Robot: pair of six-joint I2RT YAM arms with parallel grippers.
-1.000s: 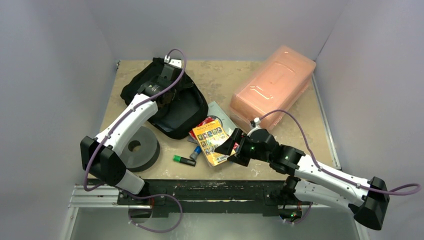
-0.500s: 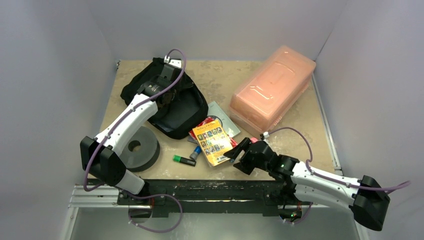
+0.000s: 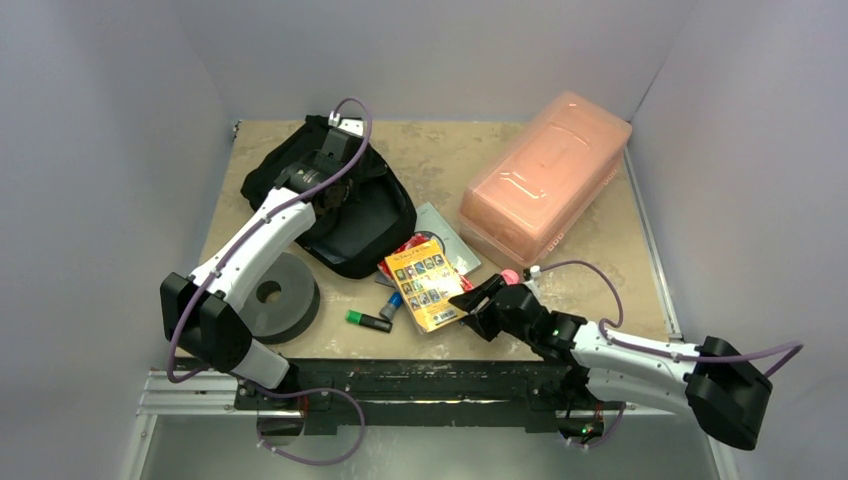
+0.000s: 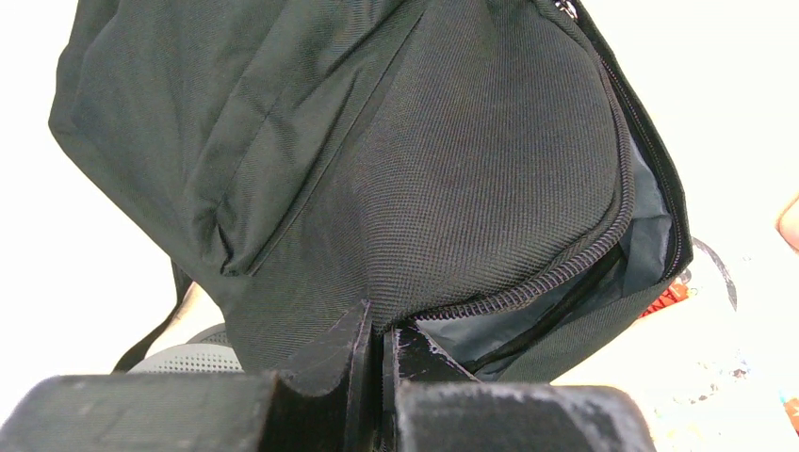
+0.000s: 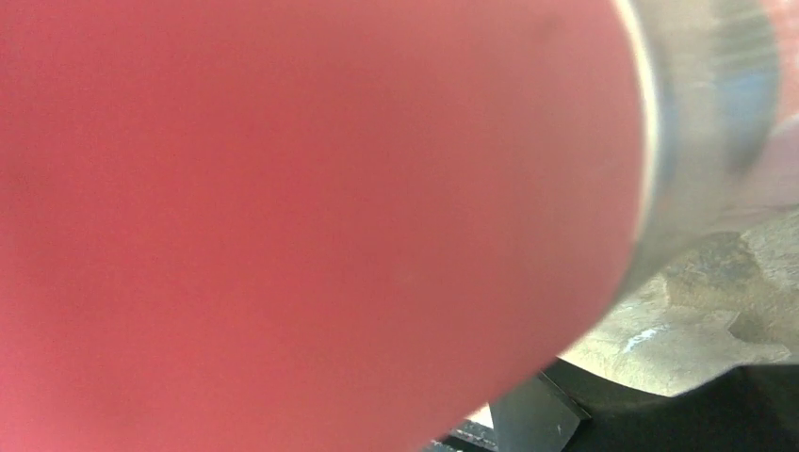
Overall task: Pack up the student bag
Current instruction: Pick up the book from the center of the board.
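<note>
The large soft black fabric student bag lies flat on the table to the left of the translucent pink plastic box, well apart from it, with its zipped mouth turned toward the box and gaping wide; the grey lining shows inside the opening in the left wrist view. The left gripper is pinched tight on the bag's flap at the zip edge, apparently holding the mouth up.

The right gripper sits low in front of the box, at the near corner of a yellow printed booklet; whether its jaws have closed on anything I cannot tell. A blurred red rounded object fills its own camera, too close to identify.

The bag looks light and limp; it will likely sag, fold and slide on the tabletop rather than keep its shape, so the opening probably collapses if the flap is let go. The stiffer zip edge, or the top handle, seems the best hold; loose cloth would probably bunch. The zip teeth could snag the booklet's corners.
</note>
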